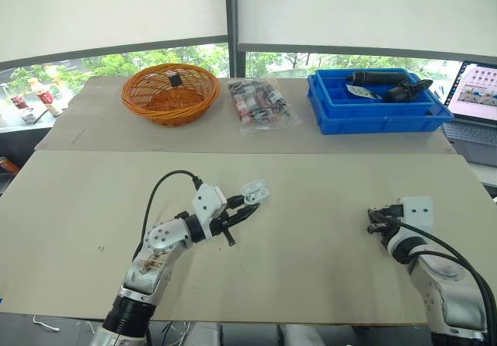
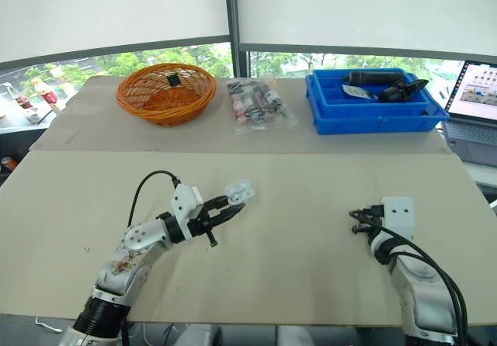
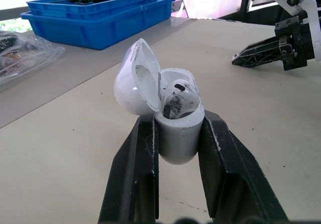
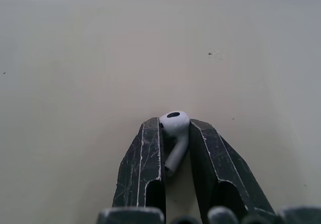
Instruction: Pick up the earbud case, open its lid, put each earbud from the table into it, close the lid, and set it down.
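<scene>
Earbud case (image 3: 178, 133), lid open, is clamped by its base in the left claw (image 1: 250, 201) over the bench (image 1: 311, 183) — a first earbud (image 3: 176, 101) seems seated inside. Well apart, the right claw (image 1: 373, 221) pinches the second earbud (image 4: 173, 121) by its head; so slight a grip could let it twist and miss its socket.

A pale beige surface (image 1: 311, 198) fills the foreground. At 12 o'clock, white blinds (image 1: 116, 12) cover the upper windows, split by a dark frame post (image 1: 231, 20). Daylight and green trees (image 1: 116, 63) show beneath. A laptop (image 1: 477, 94) sits at 3 o'clock.
</scene>
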`<act>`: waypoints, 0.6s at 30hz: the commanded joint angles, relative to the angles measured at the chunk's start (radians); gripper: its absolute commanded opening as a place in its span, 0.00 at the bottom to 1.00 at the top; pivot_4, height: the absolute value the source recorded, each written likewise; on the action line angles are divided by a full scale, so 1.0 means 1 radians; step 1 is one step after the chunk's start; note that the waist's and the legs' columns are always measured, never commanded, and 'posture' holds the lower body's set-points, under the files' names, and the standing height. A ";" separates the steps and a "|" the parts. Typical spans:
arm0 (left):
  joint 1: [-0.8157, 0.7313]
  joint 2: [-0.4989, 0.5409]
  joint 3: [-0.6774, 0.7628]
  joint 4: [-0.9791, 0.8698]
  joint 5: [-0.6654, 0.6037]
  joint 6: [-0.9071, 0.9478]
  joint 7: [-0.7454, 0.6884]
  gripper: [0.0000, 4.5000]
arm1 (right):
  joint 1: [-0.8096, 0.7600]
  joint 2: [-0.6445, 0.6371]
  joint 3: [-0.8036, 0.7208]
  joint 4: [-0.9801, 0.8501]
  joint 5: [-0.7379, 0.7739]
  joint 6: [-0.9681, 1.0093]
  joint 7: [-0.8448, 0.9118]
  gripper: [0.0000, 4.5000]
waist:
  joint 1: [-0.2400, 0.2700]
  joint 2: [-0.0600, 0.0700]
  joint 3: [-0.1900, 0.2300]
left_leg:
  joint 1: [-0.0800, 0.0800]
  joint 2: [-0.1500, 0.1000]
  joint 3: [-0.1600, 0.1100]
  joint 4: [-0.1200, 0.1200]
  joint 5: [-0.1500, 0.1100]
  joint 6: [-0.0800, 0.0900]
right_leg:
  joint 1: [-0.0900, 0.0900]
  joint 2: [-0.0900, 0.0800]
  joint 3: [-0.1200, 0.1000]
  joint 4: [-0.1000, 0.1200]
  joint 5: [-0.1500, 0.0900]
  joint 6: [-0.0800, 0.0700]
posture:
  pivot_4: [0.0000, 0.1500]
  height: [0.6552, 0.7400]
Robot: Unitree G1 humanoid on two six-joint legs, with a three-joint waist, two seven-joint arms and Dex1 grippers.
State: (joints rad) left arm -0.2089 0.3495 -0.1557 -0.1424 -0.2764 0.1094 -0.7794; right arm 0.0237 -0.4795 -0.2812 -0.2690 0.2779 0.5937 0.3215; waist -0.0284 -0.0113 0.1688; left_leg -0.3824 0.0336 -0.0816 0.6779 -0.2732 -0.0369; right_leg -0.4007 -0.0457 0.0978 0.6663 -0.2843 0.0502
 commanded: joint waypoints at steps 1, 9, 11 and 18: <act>0.010 0.008 -0.002 -0.051 -0.008 -0.007 -0.011 0.13 | 0.033 -0.113 0.056 0.012 -0.006 -0.064 0.181 0.07 | -0.001 0.000 0.000 | 0.000 0.000 0.000 0.000 0.000 0.000 | 0.000 0.000 0.000 0.000 0.000 0.000 | 1.00 0.66; 0.049 0.029 -0.004 -0.096 -0.015 0.013 -0.021 0.13 | 0.126 -0.507 0.095 0.064 -0.014 -0.367 0.729 0.07 | -0.001 0.000 0.000 | 0.000 0.000 0.000 0.000 0.000 0.000 | 0.001 0.000 0.000 -0.002 0.000 0.000 | 1.00 0.66; 0.064 0.036 -0.002 -0.115 -0.019 0.020 -0.020 0.13 | 0.144 -0.579 0.105 0.106 -0.035 -0.467 0.828 0.07 | -0.001 0.000 0.001 | 0.002 0.000 0.000 0.000 0.000 0.001 | 0.004 0.000 0.000 -0.003 0.000 0.000 | 1.00 0.66; 0.124 0.048 0.004 -0.200 -0.030 0.066 -0.003 0.13 | 0.130 -0.709 0.172 0.179 -0.086 -0.717 1.047 0.07 | -0.003 -0.001 0.002 | 0.011 0.000 0.000 0.000 -0.001 0.002 | 0.012 0.000 0.000 -0.004 -0.001 0.001 | 1.00 0.66</act>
State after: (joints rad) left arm -0.0918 0.3921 -0.1603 -0.2831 -0.2816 0.1669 -0.7922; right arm 0.1613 -1.1713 -0.1096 -0.0941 0.1986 -0.0645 1.3310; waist -0.0316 -0.0119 0.1704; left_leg -0.3712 0.0338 -0.0814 0.6774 -0.2743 -0.0350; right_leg -0.3883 -0.0458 0.0976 0.6624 -0.2848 0.0510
